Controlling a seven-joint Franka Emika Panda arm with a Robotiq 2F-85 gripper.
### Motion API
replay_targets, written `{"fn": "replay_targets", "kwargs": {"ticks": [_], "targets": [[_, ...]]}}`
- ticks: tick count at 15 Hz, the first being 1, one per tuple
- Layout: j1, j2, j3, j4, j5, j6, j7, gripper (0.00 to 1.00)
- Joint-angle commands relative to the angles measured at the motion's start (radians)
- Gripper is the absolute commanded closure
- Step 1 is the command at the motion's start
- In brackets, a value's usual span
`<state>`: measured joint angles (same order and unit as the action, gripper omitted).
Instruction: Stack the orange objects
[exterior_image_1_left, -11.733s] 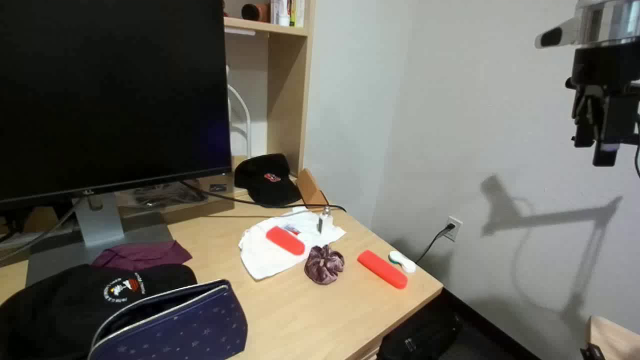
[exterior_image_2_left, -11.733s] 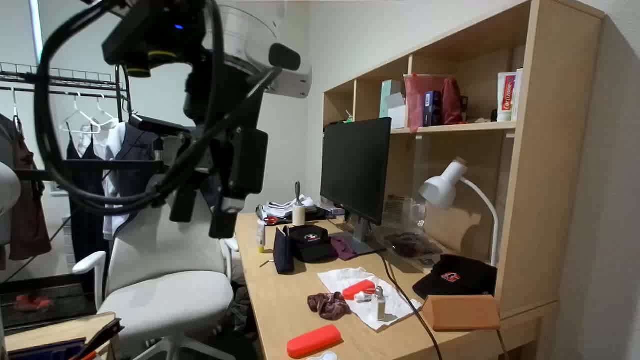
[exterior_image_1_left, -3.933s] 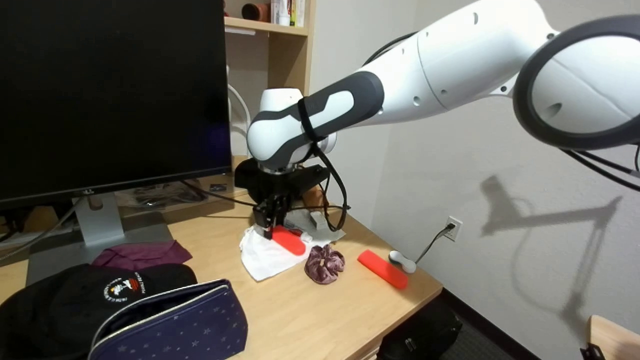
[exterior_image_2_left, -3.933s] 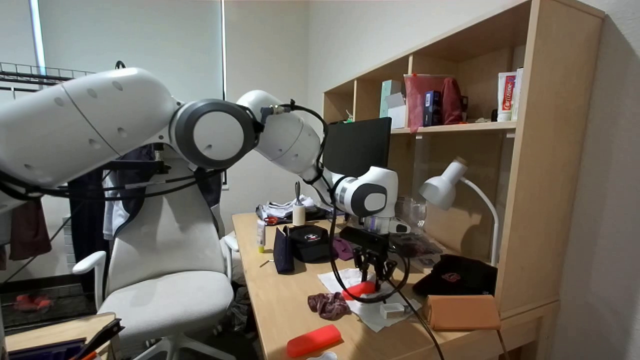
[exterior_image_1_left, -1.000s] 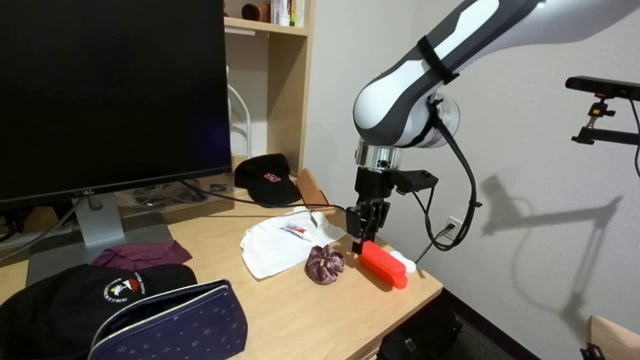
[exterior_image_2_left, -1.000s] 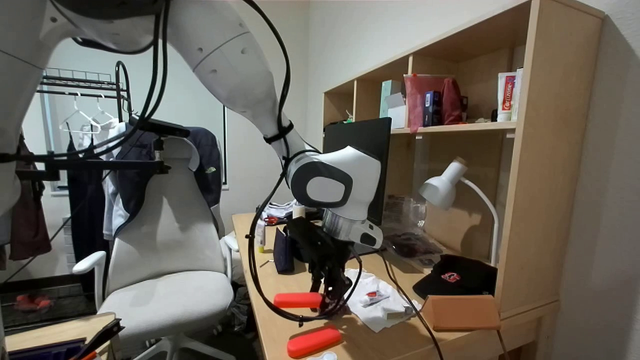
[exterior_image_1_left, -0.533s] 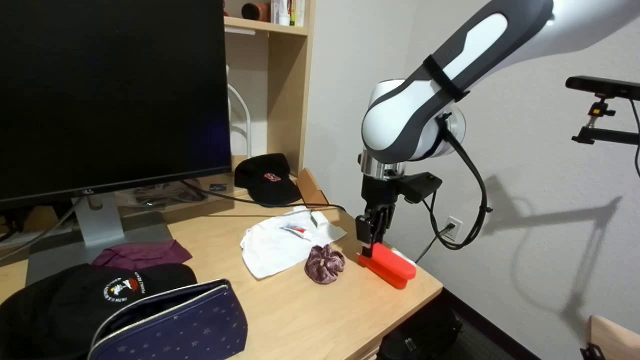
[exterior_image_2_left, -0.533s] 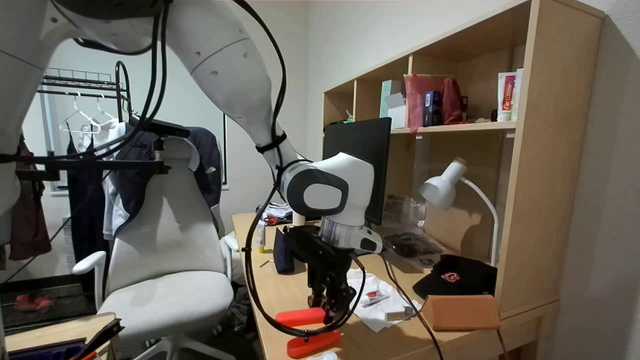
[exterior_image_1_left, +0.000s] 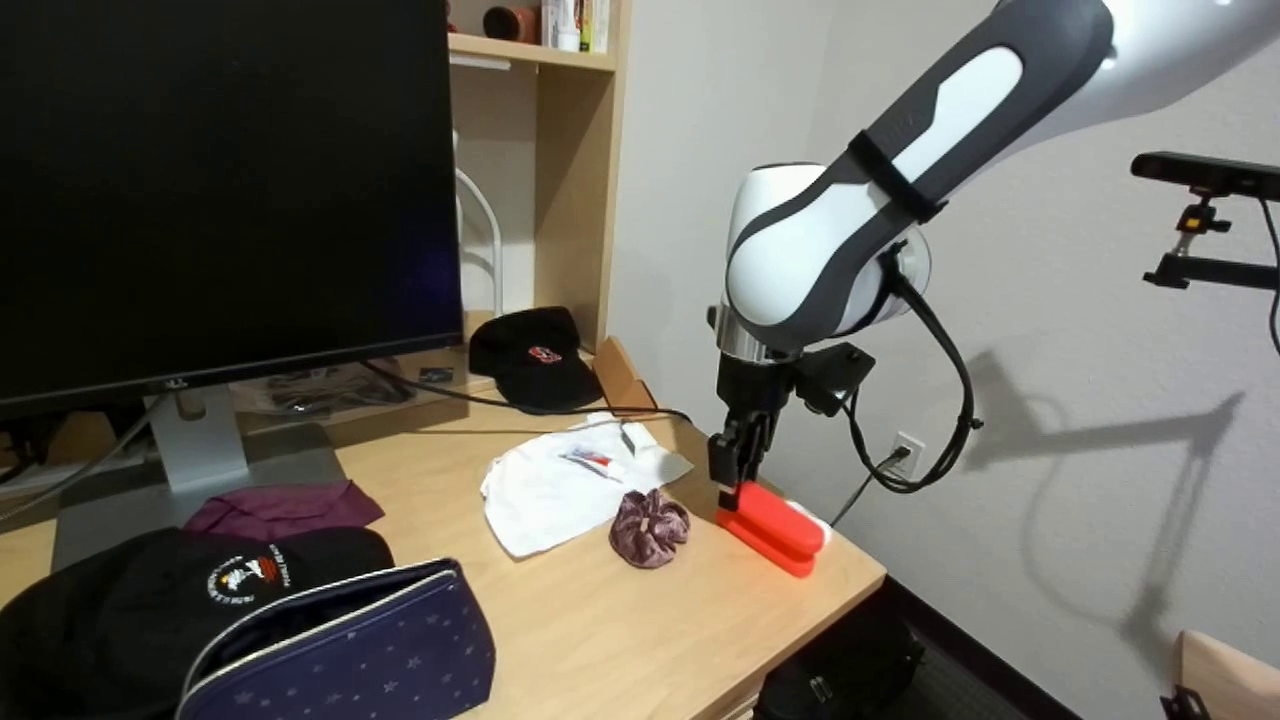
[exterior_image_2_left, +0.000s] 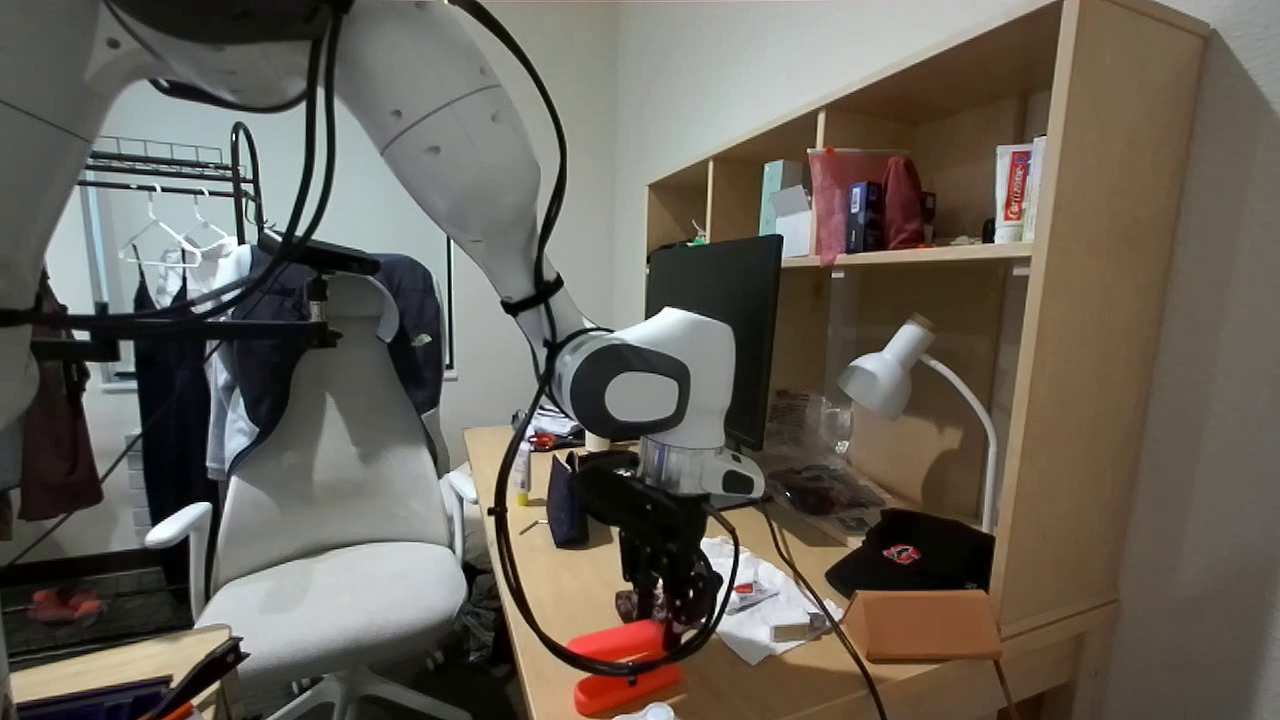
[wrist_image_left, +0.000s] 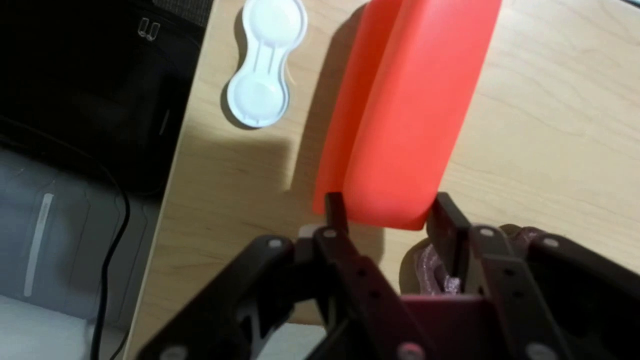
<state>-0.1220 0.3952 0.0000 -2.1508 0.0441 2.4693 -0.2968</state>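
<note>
Clearly, the gripper (wrist_image_left: 387, 212) was clamped on one end of the upper block (wrist_image_left: 420, 100), a flat red-orange piece, with a finger at either side. Just beneath, the lower block (exterior_image_2_left: 615, 696), of the same colour, lay on the tabletop (exterior_image_1_left: 600, 620) near the corner where the front edge met the edge facing the wall (exterior_image_1_left: 1050, 270). Both ran nearly the same way; in the wrist view a strip of the lower block showed along one long side of the upper block. Whether the two touched, I could not tell.

Between them and the wall-facing edge sat a white two-lobed case (wrist_image_left: 267, 60). On their other side, farther from that edge, was a dark purple scrunchie (exterior_image_1_left: 657, 545). Toward the back edge a white sheet (exterior_image_1_left: 540, 505) lay spread out, with a small tube (exterior_image_1_left: 592, 462) and a small white box (exterior_image_2_left: 792, 632) on it. Farther back, at the foot of the shelf unit (exterior_image_2_left: 1110, 300), rested a black cap (exterior_image_2_left: 930, 560). Well apart from the blocks and nearer the front edge stood a navy pouch (exterior_image_1_left: 380, 650) patterned with stars.
</note>
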Motion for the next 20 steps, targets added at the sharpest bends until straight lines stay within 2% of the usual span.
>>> {"fn": "replay_targets", "kwargs": {"ticks": [1, 20], "targets": [[0.007, 0.0, -0.004, -0.036, -0.035, 0.068, -0.003, 0.8], [-0.007, 0.007, 0.004, -0.101, -0.062, 0.217, -0.019, 0.8]]}}
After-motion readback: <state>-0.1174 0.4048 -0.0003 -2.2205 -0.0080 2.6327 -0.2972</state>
